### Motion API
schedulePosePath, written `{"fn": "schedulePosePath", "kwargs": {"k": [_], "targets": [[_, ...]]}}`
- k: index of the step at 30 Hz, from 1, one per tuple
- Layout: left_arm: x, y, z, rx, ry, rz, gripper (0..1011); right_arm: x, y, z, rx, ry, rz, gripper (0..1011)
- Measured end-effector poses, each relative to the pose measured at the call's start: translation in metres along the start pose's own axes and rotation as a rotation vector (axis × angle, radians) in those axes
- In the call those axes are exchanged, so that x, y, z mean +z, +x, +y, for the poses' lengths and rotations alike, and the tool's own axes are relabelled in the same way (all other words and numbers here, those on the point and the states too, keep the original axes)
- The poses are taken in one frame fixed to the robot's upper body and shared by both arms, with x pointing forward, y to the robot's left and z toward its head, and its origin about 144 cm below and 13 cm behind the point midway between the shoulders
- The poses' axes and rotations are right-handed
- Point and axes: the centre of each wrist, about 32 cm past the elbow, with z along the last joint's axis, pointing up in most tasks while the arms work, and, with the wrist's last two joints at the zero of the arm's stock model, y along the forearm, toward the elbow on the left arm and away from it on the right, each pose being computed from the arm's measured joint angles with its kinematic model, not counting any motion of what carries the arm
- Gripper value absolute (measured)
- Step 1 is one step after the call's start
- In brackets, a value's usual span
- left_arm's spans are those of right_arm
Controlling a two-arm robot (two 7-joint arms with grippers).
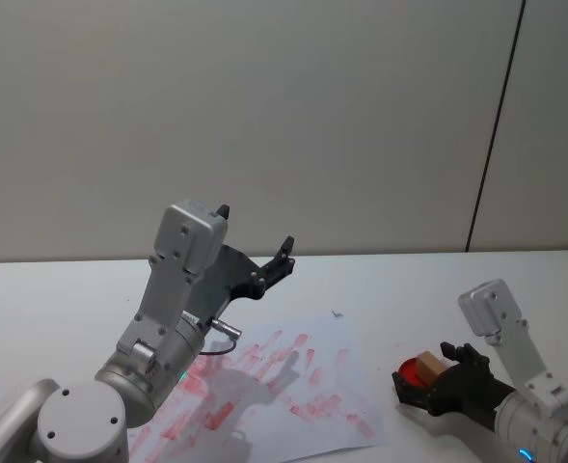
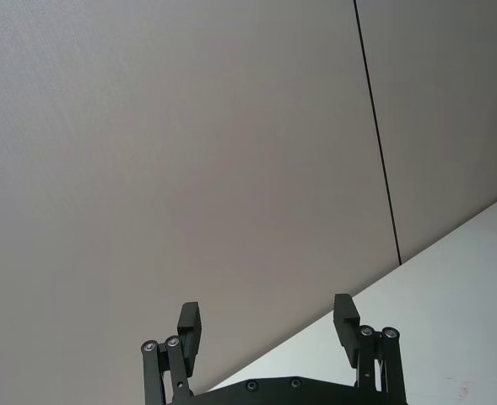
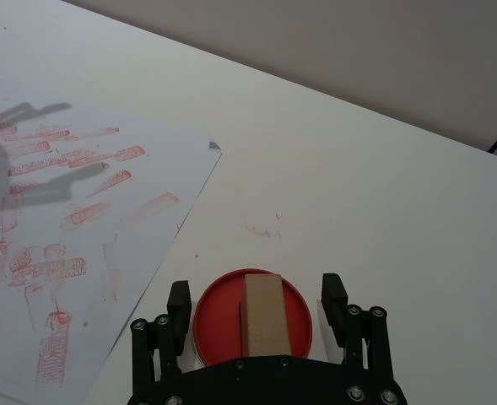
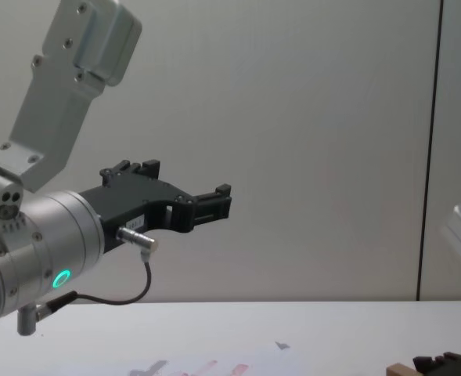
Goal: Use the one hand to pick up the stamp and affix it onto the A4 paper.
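Presently: right pincer [image 3: 258, 297] wide open, empty, straddling stamp [image 3: 265, 314] on red pad [image 3: 207, 314]; stamp's long axis runs along the fingers. Paper [image 3: 71, 202] beside. Left pincer [image 1: 255, 246] open, raised.

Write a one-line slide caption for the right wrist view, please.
Open right gripper straddles the stamp on its red ink pad, beside the stamped paper.

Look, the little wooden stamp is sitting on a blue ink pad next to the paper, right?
Almost. The ink pad is red, not blue, as the right wrist view shows. The stamp does sit on it, between the open fingers of the right gripper, beside the A4 paper.
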Motion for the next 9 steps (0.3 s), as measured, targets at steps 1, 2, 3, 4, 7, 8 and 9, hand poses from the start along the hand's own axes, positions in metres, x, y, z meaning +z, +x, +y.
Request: {"fn": "schedulePosePath", "kwargs": {"k": [1, 2, 3, 4, 7, 8, 9], "targets": [[0.0000, 0.0000, 0.0000, 0.000, 0.000, 0.000, 1001, 0.0000, 0.0000, 0.0000, 0.000, 0.000, 0.000, 938], [0.0000, 0.0000, 0.0000, 0.000, 0.000, 0.000, 1001, 0.0000, 0.0000, 0.0000, 0.000, 0.000, 0.000, 972], [0.0000, 0.0000, 0.0000, 0.000, 0.000, 0.000, 1001, -0.0001, 0.0000, 0.0000, 0.000, 0.000, 0.000, 999], [0.0000, 0.0000, 0.0000, 0.000, 0.000, 0.000, 1001, -0.0001, 0.0000, 0.0000, -0.001, -0.001, 0.000, 1003], [0.0000, 0.0000, 0.0000, 0.000, 0.000, 0.000, 1001, -0.0002, 0.0000, 0.0001, -0.001, -0.001, 0.000, 1003], [0.0000, 0.0000, 0.0000, 0.000, 0.000, 0.000, 1002, -0.0002, 0.0000, 0.0001, -0.001, -0.001, -0.001, 1003], [0.0000, 0.0000, 0.0000, 0.000, 0.000, 0.000, 1001, -0.0003, 0.0000, 0.0001, -0.001, -0.001, -0.001, 1003]]}}
